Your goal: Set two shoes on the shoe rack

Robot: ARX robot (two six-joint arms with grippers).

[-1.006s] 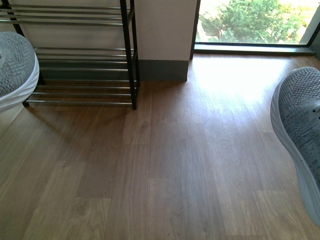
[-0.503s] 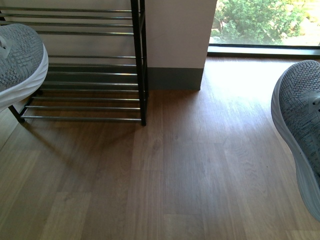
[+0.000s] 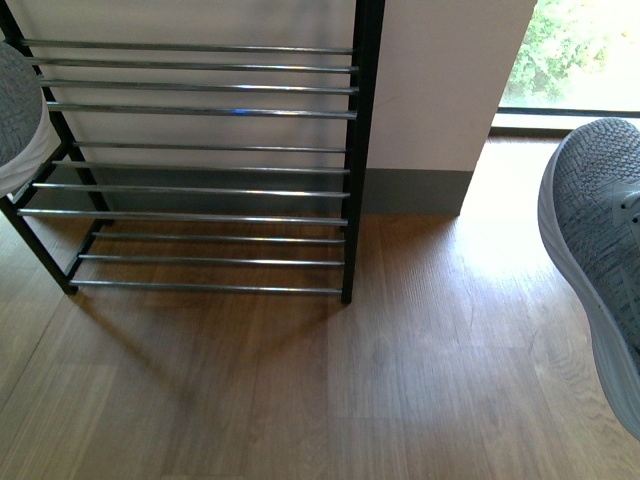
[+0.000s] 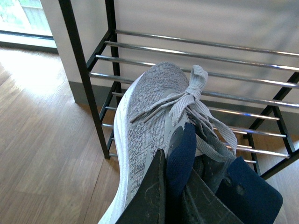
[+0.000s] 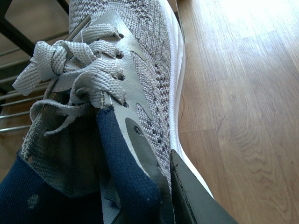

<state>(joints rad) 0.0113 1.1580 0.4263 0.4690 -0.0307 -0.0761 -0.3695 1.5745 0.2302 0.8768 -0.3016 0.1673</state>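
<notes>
Two grey knit sneakers with white soles hang in the air. One sneaker [image 3: 15, 125] shows at the front view's left edge, level with the shoe rack's [image 3: 355, 150] upper tiers. My left gripper [image 4: 173, 196] is shut on its dark blue collar, toe [image 4: 154, 88] pointing at the rack's silver rods [image 4: 210, 56]. The other sneaker [image 3: 600, 250] hangs at the right edge, over the wooden floor and right of the rack. My right gripper [image 5: 159, 196] is shut on its side wall beside the blue lining [image 5: 124, 172]. The rack's tiers hold nothing.
A white wall section with a grey skirting [image 3: 415, 190] stands just right of the rack. A window [image 3: 580, 50] with a dark sill lies at the far right. Wood plank floor [image 3: 300, 390] spreads in front of the rack.
The rack has slid right and grown larger in the front view, so I am closer to it. The left sneaker now sits further towards the left edge. The right sneaker keeps its place.
</notes>
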